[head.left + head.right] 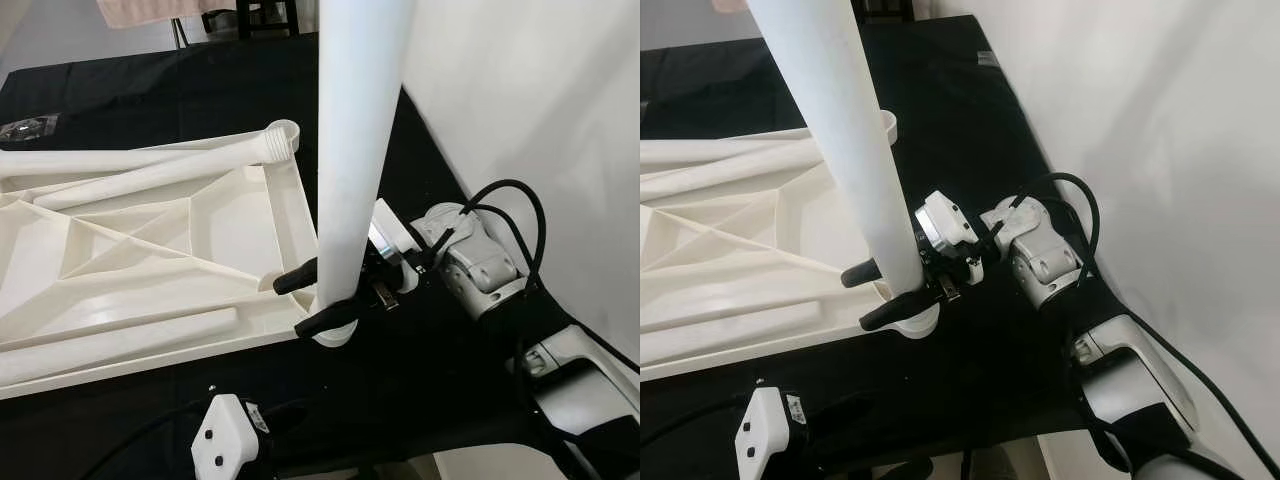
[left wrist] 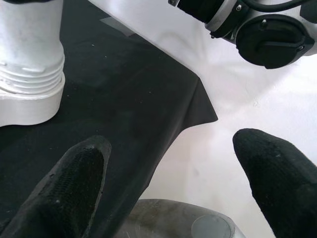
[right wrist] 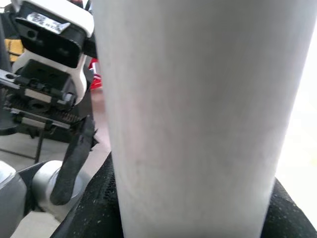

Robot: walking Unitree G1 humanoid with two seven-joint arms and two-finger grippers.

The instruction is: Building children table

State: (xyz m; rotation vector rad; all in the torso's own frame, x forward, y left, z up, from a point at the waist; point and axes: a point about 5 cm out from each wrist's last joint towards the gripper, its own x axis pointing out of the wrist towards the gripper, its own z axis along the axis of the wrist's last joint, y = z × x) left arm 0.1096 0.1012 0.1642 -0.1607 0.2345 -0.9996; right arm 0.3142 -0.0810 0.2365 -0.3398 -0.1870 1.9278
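Observation:
A white children's table top (image 1: 150,260) lies upside down on a black cloth (image 1: 180,90). A white table leg (image 1: 355,120) stands upright in the socket (image 1: 336,336) at the top's near right corner. Its threaded end (image 2: 29,74) sits in the socket collar. My right gripper (image 1: 295,303) is shut on the leg just above the socket, one black finger on each side. My left gripper (image 2: 173,168) hangs low in front of the cloth's near edge, open, with nothing between its fingers (image 2: 74,183).
Two loose white legs (image 1: 130,185) (image 1: 110,345) lie across the table top, near another corner socket (image 1: 283,138). The cloth ends at the right against a white wall (image 1: 520,90). A black cable (image 1: 510,200) loops over my right wrist. Dark chair legs (image 1: 265,15) stand behind.

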